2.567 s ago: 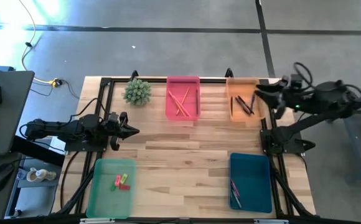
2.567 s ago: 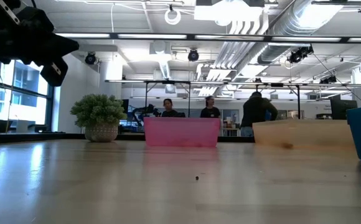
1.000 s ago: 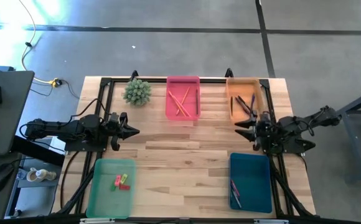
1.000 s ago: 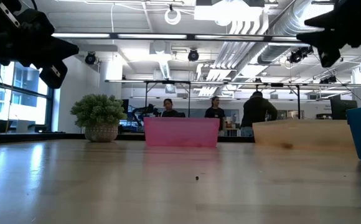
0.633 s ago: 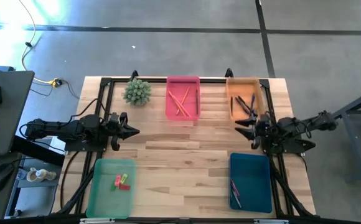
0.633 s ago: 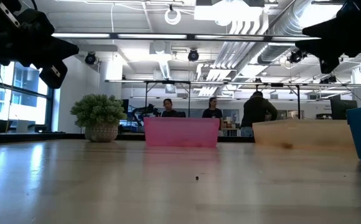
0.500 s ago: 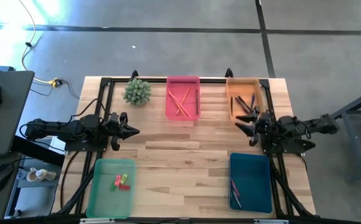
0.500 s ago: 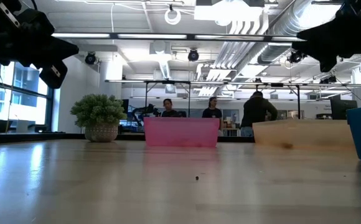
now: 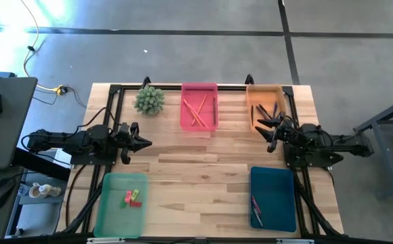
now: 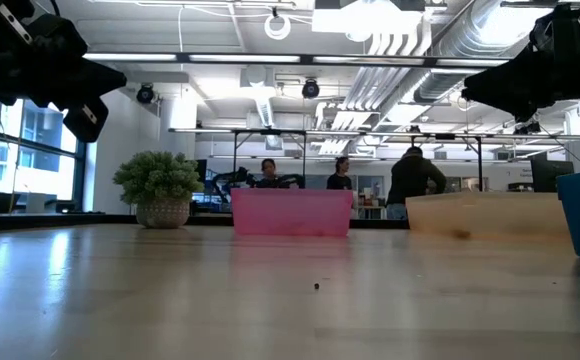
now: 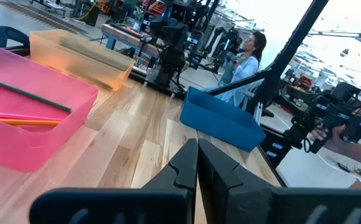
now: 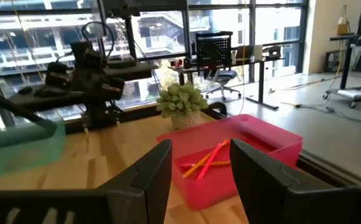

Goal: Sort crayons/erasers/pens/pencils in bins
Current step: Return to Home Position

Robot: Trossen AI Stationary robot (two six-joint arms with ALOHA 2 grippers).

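From above, my left gripper [image 9: 146,142] sits at the left edge of the table [image 9: 203,159], and my right gripper [image 9: 264,132] at its right edge, beside the orange bin [image 9: 264,91]. The pencils [image 9: 196,108] lie in the pink bin [image 9: 209,122] at the far edge, the erasers [image 9: 132,198] in the green bin [image 9: 115,218] at the near-left corner. Level view: both arms hang above the table, clear of it as far as I can tell. Left wrist: fingers [image 11: 183,167] pressed together, empty. Right wrist: fingers [image 12: 152,173] apart, empty.

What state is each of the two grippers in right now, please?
Left gripper: shut, fingers pressed together, holding nothing.
Right gripper: open, nothing between its fingers.
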